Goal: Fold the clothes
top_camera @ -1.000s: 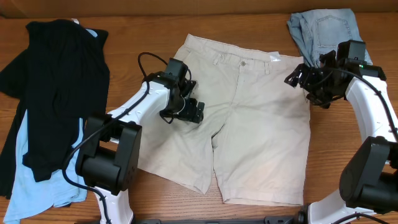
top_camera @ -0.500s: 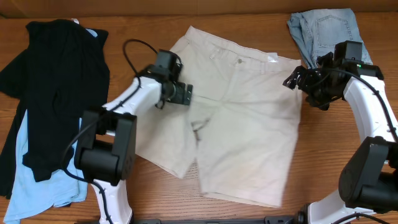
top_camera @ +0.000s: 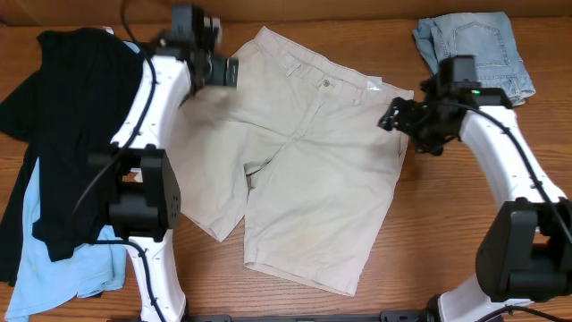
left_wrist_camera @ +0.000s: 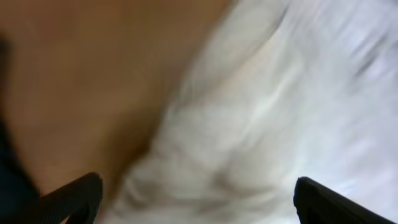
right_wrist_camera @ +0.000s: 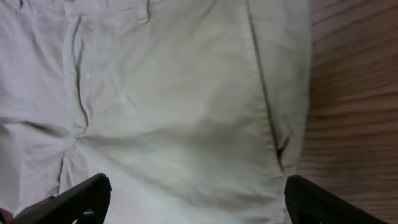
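Note:
Of the clothes, the beige khaki shorts (top_camera: 313, 170) lie spread flat mid-table, waistband at the far edge, legs slanting toward the near left. My left gripper (top_camera: 223, 72) is at the waistband's far-left corner. In the left wrist view the gripper (left_wrist_camera: 196, 186) is open and blurred beige cloth (left_wrist_camera: 261, 124) lies under the gap. My right gripper (top_camera: 391, 118) hovers over the shorts' right hip. There the gripper (right_wrist_camera: 198, 183) is open above the side pocket seam (right_wrist_camera: 267, 118), with nothing between the fingers.
A black top (top_camera: 80, 116) lies over a light-blue shirt (top_camera: 63, 268) along the left side. Pale denim shorts (top_camera: 474, 45) sit at the far right corner. Bare wooden table (top_camera: 447, 233) shows on the near right of the khaki shorts.
My left gripper has swung from the shorts' crotch up to the far-left waistband corner. The shorts have slid left and turned. My right gripper has moved left over the hip.

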{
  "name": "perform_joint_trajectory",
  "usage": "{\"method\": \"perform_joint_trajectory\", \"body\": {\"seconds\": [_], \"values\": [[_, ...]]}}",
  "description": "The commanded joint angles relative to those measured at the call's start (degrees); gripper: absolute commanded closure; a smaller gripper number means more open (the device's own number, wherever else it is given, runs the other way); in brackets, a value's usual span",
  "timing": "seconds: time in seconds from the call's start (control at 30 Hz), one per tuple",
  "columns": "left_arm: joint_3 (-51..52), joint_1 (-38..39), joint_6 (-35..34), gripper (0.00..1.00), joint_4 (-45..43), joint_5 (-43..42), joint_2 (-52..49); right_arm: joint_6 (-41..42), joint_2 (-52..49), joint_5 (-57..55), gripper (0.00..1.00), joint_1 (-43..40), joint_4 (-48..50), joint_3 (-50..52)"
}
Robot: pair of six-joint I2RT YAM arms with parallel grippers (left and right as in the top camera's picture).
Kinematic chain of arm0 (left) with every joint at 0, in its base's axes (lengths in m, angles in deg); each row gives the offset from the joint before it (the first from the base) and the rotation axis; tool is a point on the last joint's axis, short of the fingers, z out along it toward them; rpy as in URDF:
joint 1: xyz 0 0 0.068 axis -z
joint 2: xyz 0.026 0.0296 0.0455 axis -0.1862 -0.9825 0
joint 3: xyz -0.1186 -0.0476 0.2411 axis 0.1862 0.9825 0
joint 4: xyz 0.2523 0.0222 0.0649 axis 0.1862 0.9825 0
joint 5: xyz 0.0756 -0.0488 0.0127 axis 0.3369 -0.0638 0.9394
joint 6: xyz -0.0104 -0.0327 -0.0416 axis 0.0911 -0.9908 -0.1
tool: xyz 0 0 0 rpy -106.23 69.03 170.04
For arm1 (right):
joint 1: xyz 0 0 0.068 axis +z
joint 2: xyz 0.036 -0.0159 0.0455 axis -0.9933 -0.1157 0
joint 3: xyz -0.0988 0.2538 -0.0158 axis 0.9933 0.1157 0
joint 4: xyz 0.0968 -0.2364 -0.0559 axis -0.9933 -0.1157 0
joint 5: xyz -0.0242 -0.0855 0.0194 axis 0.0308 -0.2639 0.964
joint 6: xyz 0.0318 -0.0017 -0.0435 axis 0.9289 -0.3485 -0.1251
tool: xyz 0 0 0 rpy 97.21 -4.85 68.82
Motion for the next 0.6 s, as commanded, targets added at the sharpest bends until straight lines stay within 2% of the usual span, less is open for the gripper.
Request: {"method": "perform_joint_trajectory", "body": {"seconds": [0.0,0.13,0.33,0.53,0.57], "values": [[-8.7,2.1,1.7,0.00,5.0,-3.1,1.1,2.9,1.3,-3.2,0.06,1.8,2.4,-0.8],[-13.2,4.4,0.8,0.00,13.1,-10.1,1.1,0.2,1.2,-6.0,0.04,1.9,8.7,-0.8],[-13.4,7.0,-1.2,0.00,18.7,-22.1,1.1,-7.1,-1.8,-13.0,0.06,1.9,16.4,-0.8],[-13.3,8.8,-2.8,0.00,19.0,-19.9,1.1,-7.0,-7.0,-16.0,0.07,1.8,21.7,-0.8],[-13.3,9.0,-2.8,0.00,19.0,-18.9,1.1,-6.7,-7.7,-16.3,0.10,1.8,22.3,-0.8]]}}
